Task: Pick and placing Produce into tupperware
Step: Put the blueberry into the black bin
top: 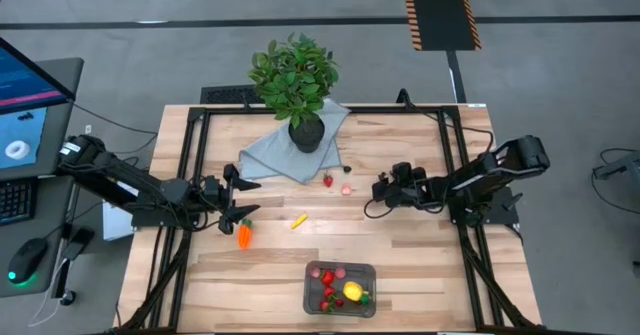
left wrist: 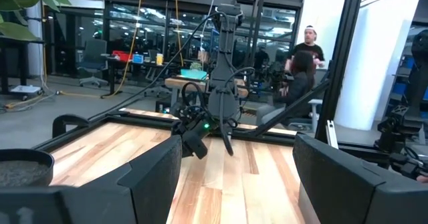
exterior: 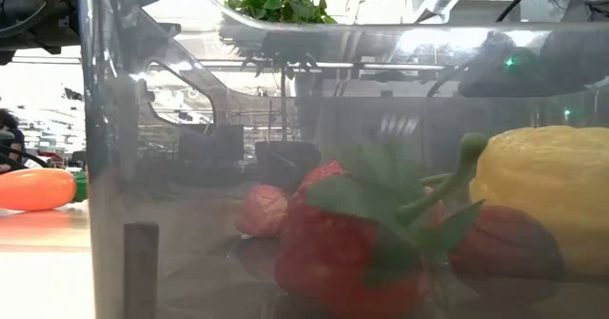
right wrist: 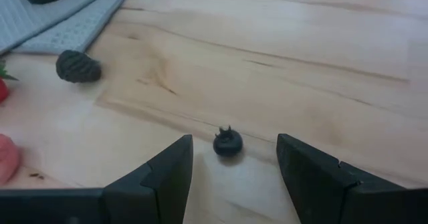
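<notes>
Both grippers hang open over the table, produce part packed, part loose

The right gripper (right wrist: pixel 234 167) has its fingers spread, empty, a small dark berry (right wrist: pixel 228 143) on the wood between them; another dark berry (right wrist: pixel 78 67) lies near the cloth (right wrist: pixel 47 20). The left gripper (top: pixel 236 197) stands wide and empty just beside the carrot (top: pixel 245 234). The tupperware (top: pixel 311 300) sits at the near edge, holding a lemon (top: pixel 352 291) and strawberries (top: pixel 327 277)

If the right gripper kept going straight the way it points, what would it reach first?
Probably the small dark berry, lying on the table just ahead of the open right gripper, roughly centred between its fingers. Nothing else shows before it.
</notes>
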Tool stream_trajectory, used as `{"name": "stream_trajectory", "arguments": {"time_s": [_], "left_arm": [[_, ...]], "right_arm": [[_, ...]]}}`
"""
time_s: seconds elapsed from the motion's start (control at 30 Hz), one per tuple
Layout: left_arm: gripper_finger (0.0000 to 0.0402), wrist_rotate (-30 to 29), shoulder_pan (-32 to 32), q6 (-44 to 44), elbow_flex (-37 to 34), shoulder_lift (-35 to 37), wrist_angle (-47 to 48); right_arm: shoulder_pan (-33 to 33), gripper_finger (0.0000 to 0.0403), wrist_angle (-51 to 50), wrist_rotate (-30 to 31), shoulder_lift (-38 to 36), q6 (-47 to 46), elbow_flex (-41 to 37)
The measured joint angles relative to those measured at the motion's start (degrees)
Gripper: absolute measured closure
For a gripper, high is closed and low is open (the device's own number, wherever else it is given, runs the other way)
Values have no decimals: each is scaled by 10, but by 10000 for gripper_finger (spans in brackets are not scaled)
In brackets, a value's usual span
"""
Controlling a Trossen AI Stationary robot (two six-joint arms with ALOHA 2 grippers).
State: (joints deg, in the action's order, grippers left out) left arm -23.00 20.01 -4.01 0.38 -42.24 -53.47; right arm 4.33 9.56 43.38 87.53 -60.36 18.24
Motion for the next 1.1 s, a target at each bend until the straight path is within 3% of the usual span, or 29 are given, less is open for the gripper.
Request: {"name": "stream_trajectory", "arguments": {"time_s": [0.2,0.7,1.1], "left_arm": [[127,0,0,0,0,0,0],[127,0,0,0,0,0,0],[127,0,0,-3,0,0,0]], "right_arm": [[-15,185,1,-14,-1,9,0],[-26,327,8,-27,-1,31,0],[-26,321,90,-40,-6,96,0]]}}
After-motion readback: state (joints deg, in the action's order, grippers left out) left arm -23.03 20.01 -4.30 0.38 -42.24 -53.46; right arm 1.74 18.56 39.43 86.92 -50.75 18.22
